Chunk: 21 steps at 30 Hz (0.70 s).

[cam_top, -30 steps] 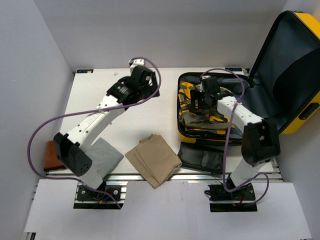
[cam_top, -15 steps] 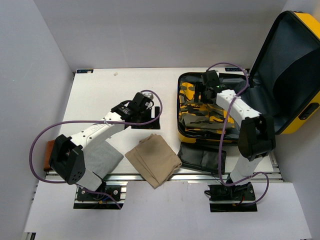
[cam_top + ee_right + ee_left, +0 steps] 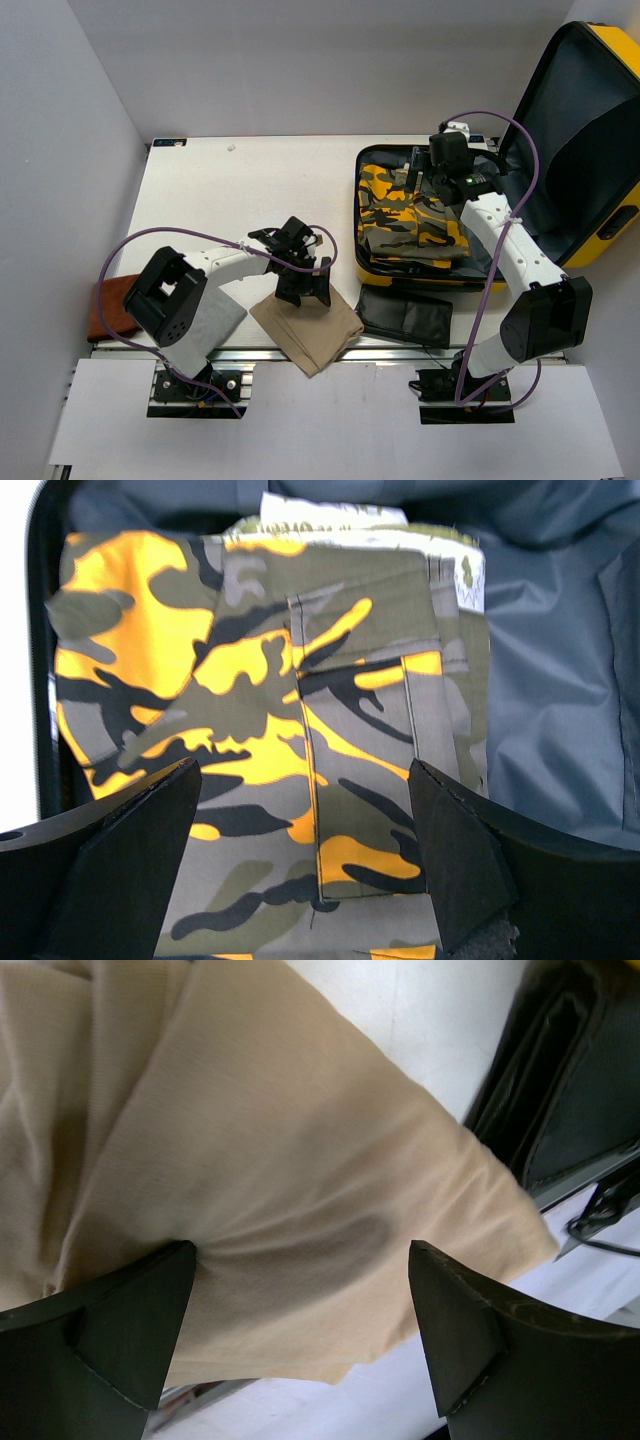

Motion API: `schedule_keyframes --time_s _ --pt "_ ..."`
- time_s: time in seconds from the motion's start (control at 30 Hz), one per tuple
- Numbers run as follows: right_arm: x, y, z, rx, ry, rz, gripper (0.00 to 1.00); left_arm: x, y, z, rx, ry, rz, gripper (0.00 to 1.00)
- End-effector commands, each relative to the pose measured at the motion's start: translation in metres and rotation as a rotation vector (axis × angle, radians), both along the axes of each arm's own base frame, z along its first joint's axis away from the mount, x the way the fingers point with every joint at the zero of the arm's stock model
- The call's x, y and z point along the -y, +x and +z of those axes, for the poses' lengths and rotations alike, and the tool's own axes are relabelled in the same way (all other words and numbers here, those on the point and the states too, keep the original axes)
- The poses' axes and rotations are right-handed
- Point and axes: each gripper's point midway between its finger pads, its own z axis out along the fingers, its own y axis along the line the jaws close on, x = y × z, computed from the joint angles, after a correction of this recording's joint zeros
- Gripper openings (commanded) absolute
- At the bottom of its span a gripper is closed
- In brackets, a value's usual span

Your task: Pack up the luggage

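You see the luggage (image 3: 575, 130) at the right of the top view, its lid standing open toward the upper right corner and its open base lying flat right of centre, with a camouflage garment (image 3: 410, 215) already inside. The tan folded cloth (image 3: 305, 322) lies at the lower middle, its long side running diagonally from upper left to lower right, just beside a flat black pouch (image 3: 405, 315). The left gripper (image 3: 300, 285) is directly over this cloth with its jaws apart, and one finger (image 3: 150, 1310) seems to press into the fabric. The open base lies to the right and a little up from it, so I judge the left arm the nearer one for carrying. The right gripper (image 3: 425, 175) hovers above the garment, jaws apart and empty
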Motion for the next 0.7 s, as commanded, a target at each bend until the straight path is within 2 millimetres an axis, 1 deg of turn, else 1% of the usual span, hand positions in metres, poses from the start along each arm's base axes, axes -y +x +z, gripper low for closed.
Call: schedule_keyframes --time_s 0.0,0.03,0.07,0.1,0.13,0.17,0.2,0.23,0.3,0.33,0.37,0.4,0.43,0.47,0.5,0.53,0.57,0.6,0.63,0.67 --pt "0.002 -0.003 -0.004 -0.012 0.003 -0.016 0.89 -0.012 0.013 -0.03 -0.021 0.084 0.091 0.98" --pt "0.0 -0.004 -0.003 -0.014 -0.006 0.003 0.89 -0.023 0.026 -0.038 0.023 0.171 0.13 0.98" --pt "-0.001 -0.004 0.001 -0.007 -0.004 0.012 0.89 -0.04 0.027 -0.051 -0.014 0.278 0.181 0.98" --pt "-0.004 -0.003 0.005 0.008 0.001 0.028 0.89 -0.04 0.041 -0.048 0.02 0.315 0.205 0.98" --pt "-0.009 -0.002 0.009 0.02 0.0 0.065 0.89 -0.06 0.06 -0.052 0.06 0.398 0.274 0.98" --pt "-0.016 -0.003 0.01 0.032 0.018 0.096 0.89 -0.071 0.063 -0.059 0.042 0.447 0.308 0.98" --pt "-0.02 -0.001 0.018 0.065 0.03 0.114 0.89 -0.077 0.072 -0.06 0.043 0.46 0.36 0.98" --pt "-0.029 -0.003 0.021 0.073 0.031 0.149 0.89 -0.088 0.093 -0.056 0.052 0.466 0.441 0.98" --pt "-0.04 -0.001 0.029 0.092 0.053 0.183 0.89 -0.098 0.107 -0.059 0.028 0.467 0.518 0.98" --pt "-0.049 -0.002 0.032 0.097 0.049 0.216 0.89 -0.106 0.124 -0.054 0.031 0.446 0.571 0.98" --pt "-0.057 0.0 0.03 0.091 0.047 0.239 0.89 -0.109 0.133 -0.052 0.032 0.438 0.599 0.98" --pt "-0.062 0.002 0.038 0.111 0.046 0.254 0.89 -0.113 0.139 -0.055 0.024 0.449 0.618 0.98" --pt "-0.072 0.002 0.039 0.113 0.041 0.285 0.89 -0.112 0.158 -0.045 0.055 0.431 0.64 0.98" --pt "-0.084 0.003 0.034 0.103 0.023 0.325 0.89 -0.12 0.167 -0.042 0.064 0.442 0.665 0.98" --pt "-0.091 0.005 0.035 0.108 0.018 0.349 0.89 -0.12 0.175 -0.043 0.066 0.435 0.675 0.98" --pt "-0.103 0.006 0.039 0.119 0.018 0.385 0.89 -0.119 0.186 -0.039 0.077 0.419 0.686 0.98" --pt "-0.119 0.007 0.031 0.1 0.013 0.428 0.89 -0.11 0.205 -0.026 0.112 0.382 0.695 0.98" --pt "-0.129 0.007 0.03 0.098 0.006 0.455 0.89 -0.116 0.216 -0.022 0.115 0.371 0.725 0.98" --pt "-0.137 0.01 0.038 0.112 0.006 0.471 0.89 -0.115 0.217 -0.027 0.088 0.39 0.732 0.98" --pt "-0.15 0.009 0.027 0.082 -0.009 0.491 0.89 -0.116 0.238 -0.012 0.11 0.356 0.781 0.98"
